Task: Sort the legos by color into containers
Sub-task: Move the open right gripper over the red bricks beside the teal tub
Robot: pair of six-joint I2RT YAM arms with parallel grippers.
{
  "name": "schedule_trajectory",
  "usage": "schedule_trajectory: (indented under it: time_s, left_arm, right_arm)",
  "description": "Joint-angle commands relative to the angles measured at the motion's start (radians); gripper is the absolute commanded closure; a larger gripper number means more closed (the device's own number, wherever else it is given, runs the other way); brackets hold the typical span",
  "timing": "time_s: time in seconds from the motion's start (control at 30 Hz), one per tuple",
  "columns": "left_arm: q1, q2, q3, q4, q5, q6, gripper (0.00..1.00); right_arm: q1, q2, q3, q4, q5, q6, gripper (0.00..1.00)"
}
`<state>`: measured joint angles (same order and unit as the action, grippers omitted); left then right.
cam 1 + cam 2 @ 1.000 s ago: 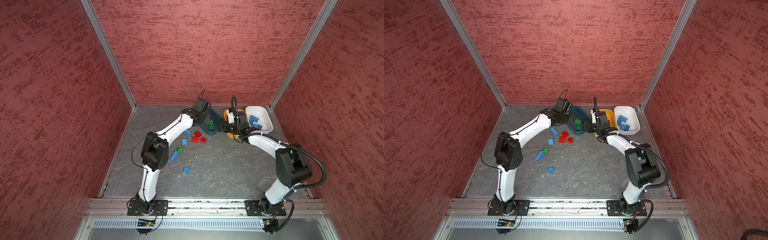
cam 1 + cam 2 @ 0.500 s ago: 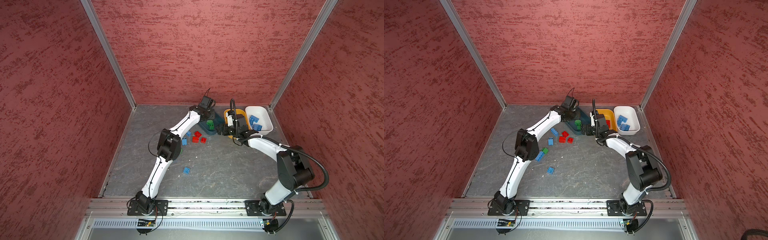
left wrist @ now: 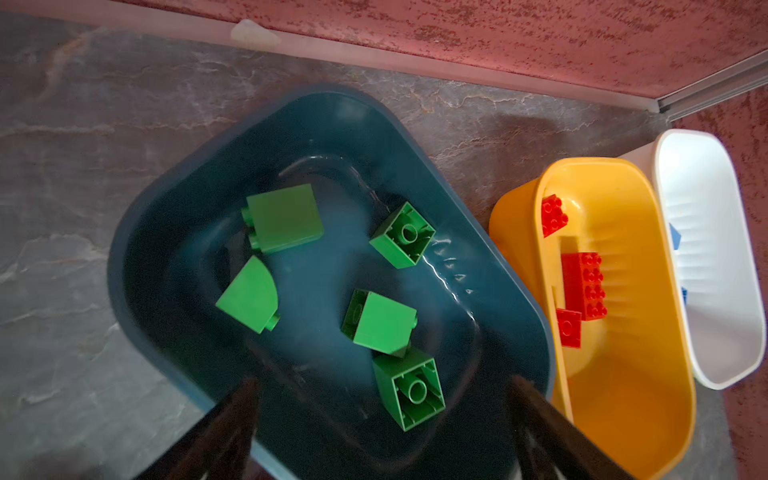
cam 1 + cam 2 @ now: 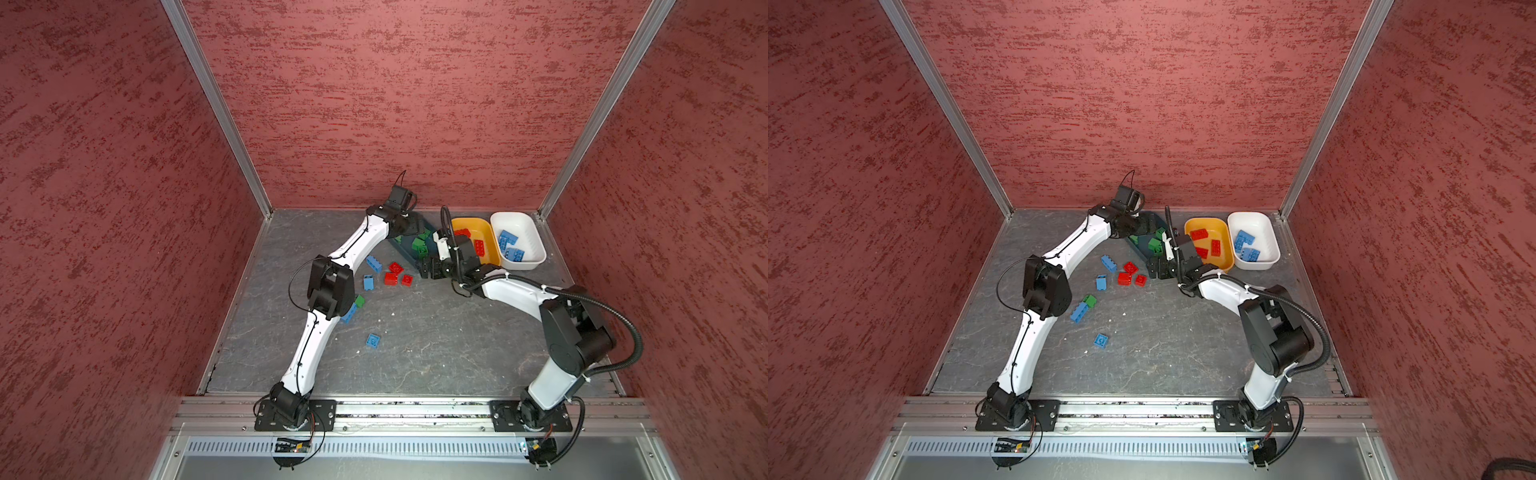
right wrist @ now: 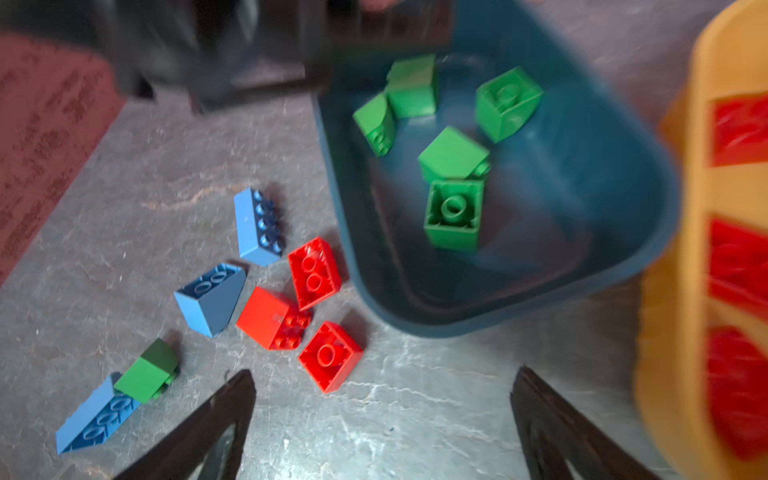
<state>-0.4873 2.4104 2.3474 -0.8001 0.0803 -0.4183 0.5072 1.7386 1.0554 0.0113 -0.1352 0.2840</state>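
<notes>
My left gripper [image 3: 382, 386] hangs open and empty over the dark teal tub [image 3: 332, 124], which holds several green legos; one [image 3: 409, 388] lies just below the jaws. In both top views that gripper [image 4: 409, 226] is at the tub's [image 4: 1144, 245] far end. My right gripper [image 5: 382, 382] is open over bare floor beside three loose red legos [image 5: 330, 357], in front of the teal tub [image 5: 540, 307]. The orange-yellow tub [image 4: 488, 249] holds red legos and the white tub [image 4: 530, 232] holds blue ones.
Loose on the floor lie blue bricks [image 4: 374, 263] [image 4: 368, 282] [image 4: 372, 340], and a green brick [image 4: 1089, 300] touching a long blue one [image 4: 1079, 312] beside the left arm's elbow [image 4: 328, 286]. The red back wall runs close behind the tubs.
The left gripper has opened above the teal tub. The right gripper has moved from the orange-yellow tub leftward to above the floor near the red bricks.
</notes>
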Motion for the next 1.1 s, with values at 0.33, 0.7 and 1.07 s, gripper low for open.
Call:
schedule_trajectory:
  time_s: [0.33, 0.7, 1.07]
  left_arm:
    - [0.068, -0.362, -0.478, 0.169, -0.073, -0.067, 0.01]
    - [0.139, -0.548, -0.774, 0.22, -0.12, -0.103, 0.01]
    - [0.141, -0.543, -0.801, 0.215, -0.117, -0.109, 0.01]
  right_arm:
    - [0.148, 0.136, 0.075, -0.018, 0.227, 0.127, 0.25]
    - [0.171, 0.276, 0.205, -0.066, 0.277, 0.116, 0.39]
    - [0.207, 0.33, 0.255, -0.154, 0.376, 0.109, 0.47]
